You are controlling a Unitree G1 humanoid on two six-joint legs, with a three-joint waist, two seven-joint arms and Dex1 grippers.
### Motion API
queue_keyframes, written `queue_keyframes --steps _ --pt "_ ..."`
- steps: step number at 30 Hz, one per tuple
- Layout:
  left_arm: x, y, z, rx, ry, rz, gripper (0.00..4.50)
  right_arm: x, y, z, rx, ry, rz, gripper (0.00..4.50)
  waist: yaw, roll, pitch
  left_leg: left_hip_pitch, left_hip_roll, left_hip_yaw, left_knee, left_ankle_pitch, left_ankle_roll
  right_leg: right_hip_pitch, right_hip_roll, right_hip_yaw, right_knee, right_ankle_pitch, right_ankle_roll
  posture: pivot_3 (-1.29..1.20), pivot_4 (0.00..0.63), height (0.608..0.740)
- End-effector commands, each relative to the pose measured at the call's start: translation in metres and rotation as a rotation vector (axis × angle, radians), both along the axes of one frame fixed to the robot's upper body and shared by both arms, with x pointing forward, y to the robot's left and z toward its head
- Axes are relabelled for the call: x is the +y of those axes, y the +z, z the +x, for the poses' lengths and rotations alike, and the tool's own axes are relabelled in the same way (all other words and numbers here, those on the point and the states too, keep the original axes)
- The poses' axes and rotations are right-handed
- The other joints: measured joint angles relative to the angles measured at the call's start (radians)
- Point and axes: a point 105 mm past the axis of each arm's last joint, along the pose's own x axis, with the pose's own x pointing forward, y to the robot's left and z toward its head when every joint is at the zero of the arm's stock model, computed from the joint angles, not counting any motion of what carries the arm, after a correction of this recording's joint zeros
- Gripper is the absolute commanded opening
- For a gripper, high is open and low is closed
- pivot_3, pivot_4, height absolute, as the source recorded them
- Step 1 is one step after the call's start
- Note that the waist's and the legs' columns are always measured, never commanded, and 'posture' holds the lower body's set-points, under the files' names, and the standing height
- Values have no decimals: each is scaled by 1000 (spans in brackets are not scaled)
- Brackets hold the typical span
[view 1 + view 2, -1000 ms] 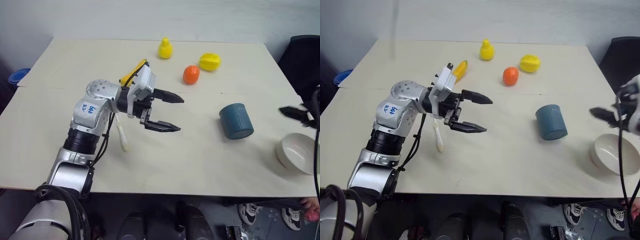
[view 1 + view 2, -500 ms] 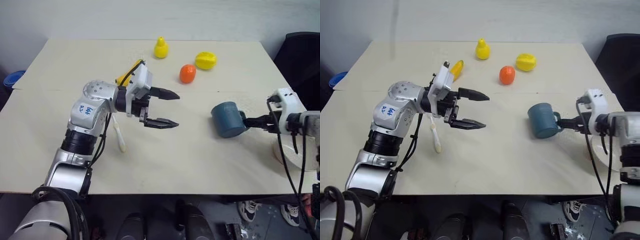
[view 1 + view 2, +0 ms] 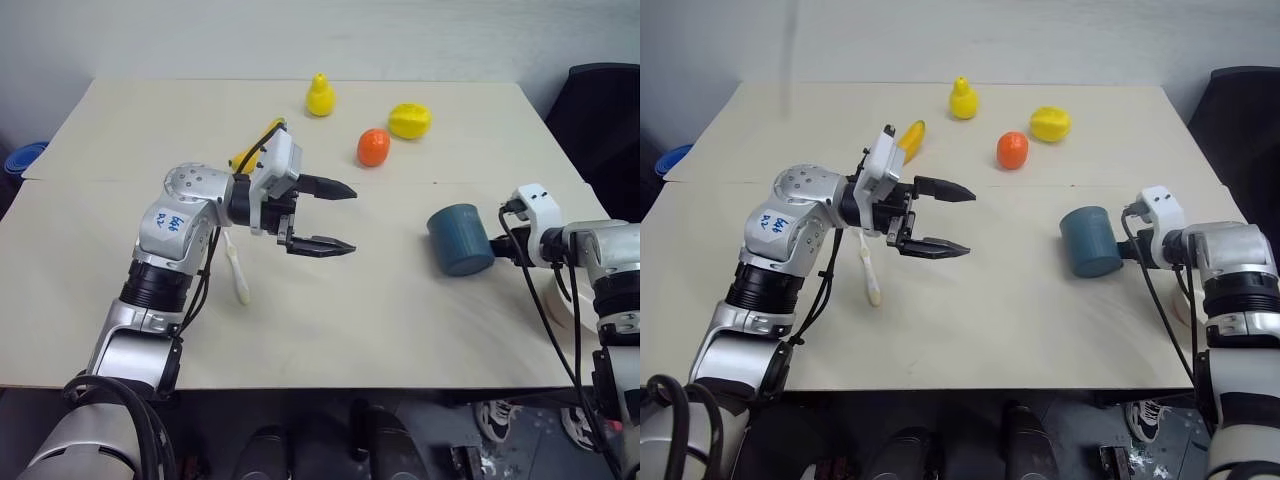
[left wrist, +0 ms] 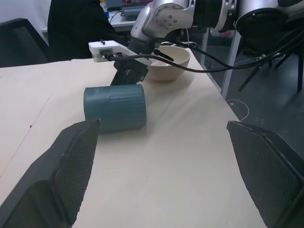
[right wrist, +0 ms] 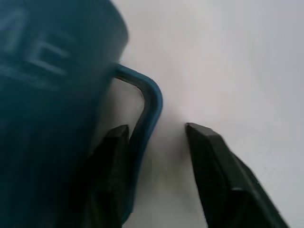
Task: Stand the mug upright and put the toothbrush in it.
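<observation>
righting the mug (image 3: 459, 238), which lies on its side at the right of the table (image 3: 330, 320), is the step in hand. the right gripper (image 5: 154, 137) straddles the mug's handle (image 5: 145, 102), jaws apart and not yet clamped; it should close firmly before tipping. the left gripper (image 3: 325, 215) hangs wide open, the toothbrush (image 3: 238, 272) flat below it. pale lettering on the mug reads partly "e".
</observation>
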Motion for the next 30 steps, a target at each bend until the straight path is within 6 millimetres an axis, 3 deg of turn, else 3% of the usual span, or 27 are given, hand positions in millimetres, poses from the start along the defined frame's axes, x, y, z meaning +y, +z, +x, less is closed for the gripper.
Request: queue_keyframes --steps 1,3,7,10,11,14,17,19,23,30 --pt "1 12 -3 -50 -6 -19 4500 6 13 2 -43 28 8 594 0 0 0 0 0 0 0 0 0 0 0 0 0 0 0 0 150 740" --pt "1 12 -2 -47 -3 -20 4500 9 18 3 -59 37 12 18 0 0 0 0 0 0 0 0 0 0 0 0 0 0 0 0 150 740" --pt "5 12 3 -30 30 -34 4500 24 36 10 -143 47 9 18 0 0 0 0 0 0 0 0 0 0 0 0 1 0 0 0 150 740" --pt "12 12 8 -17 76 -46 4500 54 66 20 -331 91 3 18 -5 0 0 0 0 0 0 0 0 -1 0 0 1 0 0 0 150 740" --pt "18 13 9 -5 101 -57 4500 70 77 23 -401 101 35 18 -7 1 0 0 1 0 0 0 -1 -1 0 1 1 0 0 0 150 740" --pt "62 11 19 54 282 -87 4500 157 99 20 -682 168 194 18 -32 0 0 0 2 0 -2 1 -3 -3 1 0 2 0 -1 0 150 740" --pt "87 9 20 78 378 -84 4500 190 96 15 -780 84 301 18 -43 1 0 4 3 -4 -6 2 -10 -5 3 0 6 -3 -5 0 150 740" --pt "108 7 19 85 454 -70 4500 206 85 10 -880 35 273 18 -29 1 0 -4 2 -6 -5 4 -12 -15 2 0 11 -4 -7 0 150 740" --pt "123 10 20 78 521 -59 4500 201 63 3 -1047 -27 137 18 -15 0 0 -11 -4 -8 -1 4 -10 -17 -3 0 10 -3 -5 0 150 740" --pt "115 12 20 81 497 -50 4500 194 33 -11 -1100 -11 53 18 -30 0 0 -12 -11 -8 -1 6 -4 -16 -9 1 9 0 -1 0 150 740"
